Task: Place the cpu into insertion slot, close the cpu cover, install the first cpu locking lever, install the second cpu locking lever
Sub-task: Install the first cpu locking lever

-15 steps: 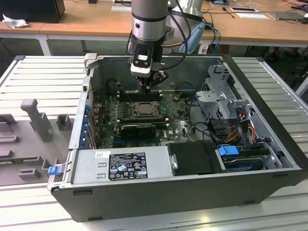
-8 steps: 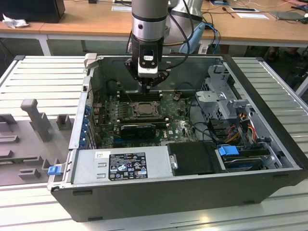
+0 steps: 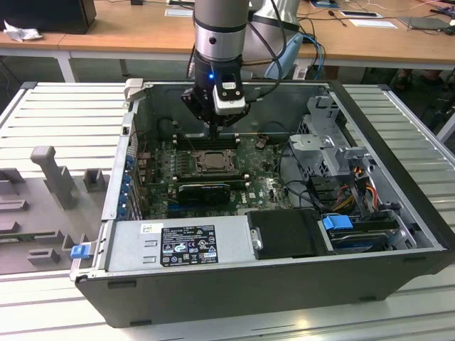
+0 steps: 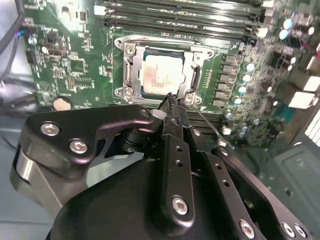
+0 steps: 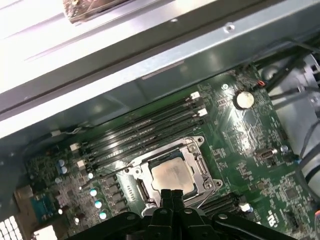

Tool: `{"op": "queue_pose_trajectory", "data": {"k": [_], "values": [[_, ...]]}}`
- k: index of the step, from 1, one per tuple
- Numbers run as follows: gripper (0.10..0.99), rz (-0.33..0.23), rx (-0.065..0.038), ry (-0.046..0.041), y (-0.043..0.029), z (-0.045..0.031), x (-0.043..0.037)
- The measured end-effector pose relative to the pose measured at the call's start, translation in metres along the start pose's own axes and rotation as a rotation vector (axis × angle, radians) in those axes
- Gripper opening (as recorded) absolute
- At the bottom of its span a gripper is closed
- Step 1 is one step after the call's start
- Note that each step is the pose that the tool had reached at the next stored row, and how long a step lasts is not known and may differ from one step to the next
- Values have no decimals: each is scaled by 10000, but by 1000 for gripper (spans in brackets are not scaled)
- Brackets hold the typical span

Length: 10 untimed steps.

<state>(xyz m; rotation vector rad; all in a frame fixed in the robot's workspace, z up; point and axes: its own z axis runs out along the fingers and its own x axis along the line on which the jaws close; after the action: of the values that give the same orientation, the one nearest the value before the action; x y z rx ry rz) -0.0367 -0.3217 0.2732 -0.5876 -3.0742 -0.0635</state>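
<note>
We judge the latching step is in hand.
Mid-motherboard (image 4: pixel 65 65), the cpu cover (image 4: pixel 131 70) frames the cpu (image 4: pixel 159 76), which sits in the insertion slot (image 4: pixel 186 75). Our tool (image 4: pixel 172 103), fingers pressed together, sits at the slot's edge beside a thin locking lever (image 4: pixel 205 120). Hooking it likely needs a steady push.

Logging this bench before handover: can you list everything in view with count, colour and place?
open computer case: one, black and grey, on the slatted table.
green circuit board: one, green, on the case floor.
thin grey metal cpu cover frame: one, grey, mid-board.
pale silver square cpu: one, silver-beige, inside that frame.
long narrow memory slots: several, black, beside the frame.
round coin battery: one, silver, on the board.
black robot gripper: one, black, shut, tip at the frame's edge.
</note>
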Motion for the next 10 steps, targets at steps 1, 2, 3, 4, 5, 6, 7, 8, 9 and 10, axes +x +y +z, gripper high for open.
{"op": "queue_pose_trajectory", "data": {"k": [1, 2, 3, 4, 5, 6, 7, 8, 9, 10], "values": [[106, -207, 4, 4, 0, 0, 0], [106, -358, 5, 6, 0, 0, 0], [106, -678, 9, 13, 0, 1, 0], [106, -920, 12, 18, 0, 1, 0], [106, -1100, 17, 17, 0, 2, 0], [106, -1219, 22, 13, 0, 3, -1], [106, -1374, 29, 6, 0, 4, -1], [106, -1510, 35, 1, 0, 5, -1], [106, -1689, 38, -5, 0, 7, 0], [106, -1826, 37, -7, 0, 10, -1]]}}
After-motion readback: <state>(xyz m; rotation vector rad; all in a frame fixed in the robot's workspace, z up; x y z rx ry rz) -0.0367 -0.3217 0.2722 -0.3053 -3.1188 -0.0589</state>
